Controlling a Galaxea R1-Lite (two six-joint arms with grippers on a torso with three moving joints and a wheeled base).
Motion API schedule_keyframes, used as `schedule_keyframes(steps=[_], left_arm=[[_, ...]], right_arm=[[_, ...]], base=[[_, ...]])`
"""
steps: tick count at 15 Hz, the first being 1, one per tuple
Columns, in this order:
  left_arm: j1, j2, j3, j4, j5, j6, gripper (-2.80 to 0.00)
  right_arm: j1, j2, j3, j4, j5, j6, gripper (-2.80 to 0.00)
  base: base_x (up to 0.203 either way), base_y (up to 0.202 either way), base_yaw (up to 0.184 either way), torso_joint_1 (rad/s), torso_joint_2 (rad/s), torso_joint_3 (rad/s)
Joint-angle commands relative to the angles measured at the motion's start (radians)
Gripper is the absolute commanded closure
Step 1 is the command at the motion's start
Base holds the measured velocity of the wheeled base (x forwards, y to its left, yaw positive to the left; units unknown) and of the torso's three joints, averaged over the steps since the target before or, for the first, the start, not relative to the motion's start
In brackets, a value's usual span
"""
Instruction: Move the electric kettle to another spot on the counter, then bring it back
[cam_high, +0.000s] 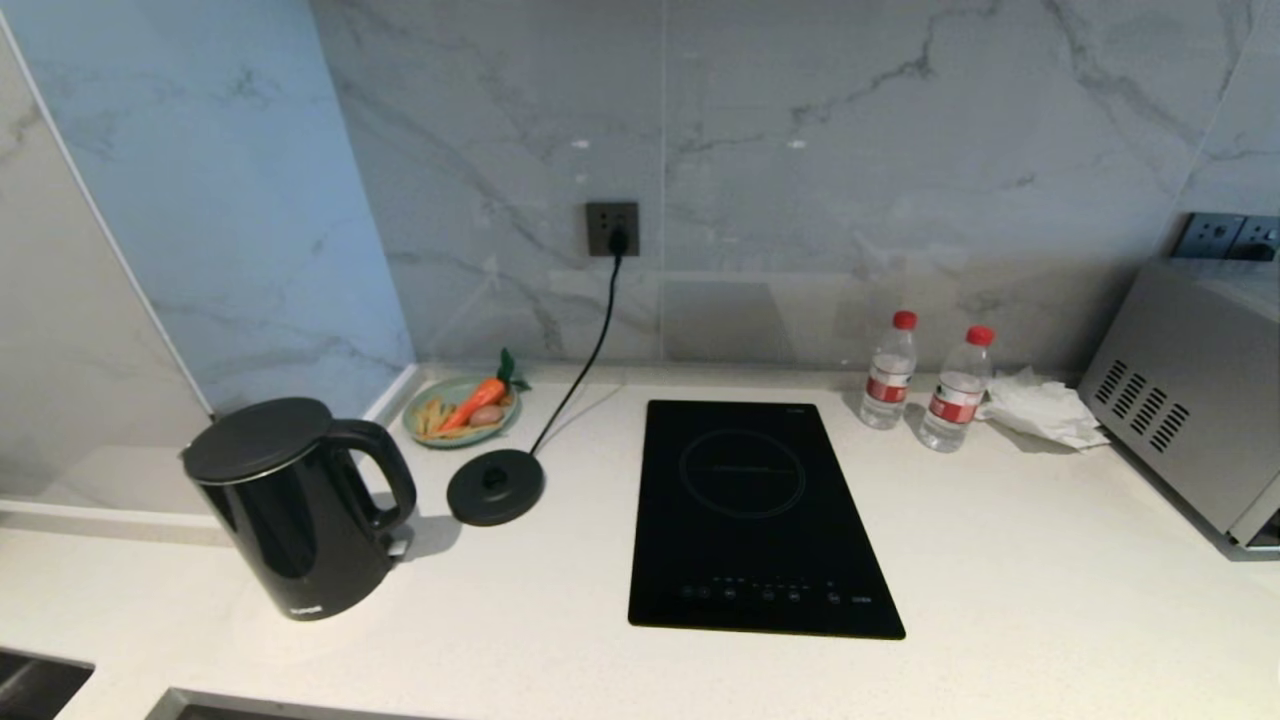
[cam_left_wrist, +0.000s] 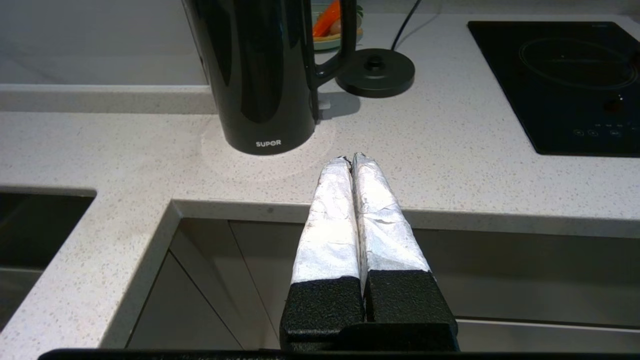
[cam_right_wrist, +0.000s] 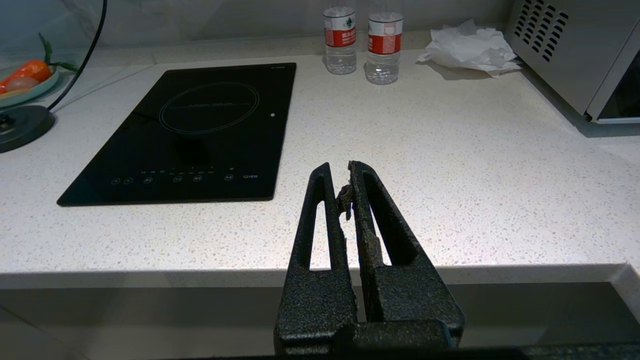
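The tall glossy black electric kettle on the white speckled counter looks slippery, rigid, weighty; take its loop handle. Both end effectors, left and right, are pressed together, empty.

Electric kettle top cropped in left wrist view; microwave cut off at right.

electric kettle glossy black plastic | counter speckled white stone, matt | hob glossy black glass | wall polished marble
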Motion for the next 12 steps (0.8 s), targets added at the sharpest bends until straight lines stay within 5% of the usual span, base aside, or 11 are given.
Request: schedule_keyframes(steps=[1,12], left_arm=[[0.001,0.002,0.0,0.001,0.001,0.0,0.0],[0.001,0.002,0.0,0.0,0.007,-0.007,0.0]], right_arm=[[0.0,0.002,0.0,0.001,0.0,0.0,0.0],[0.0,0.002,0.0,-0.001,-0.001,0.0,0.0]], base=[[0.0,0.0,0.0,0.0,0.0,0.0],[0.0,0.0,0.0,0.0,0.0,0.0]])
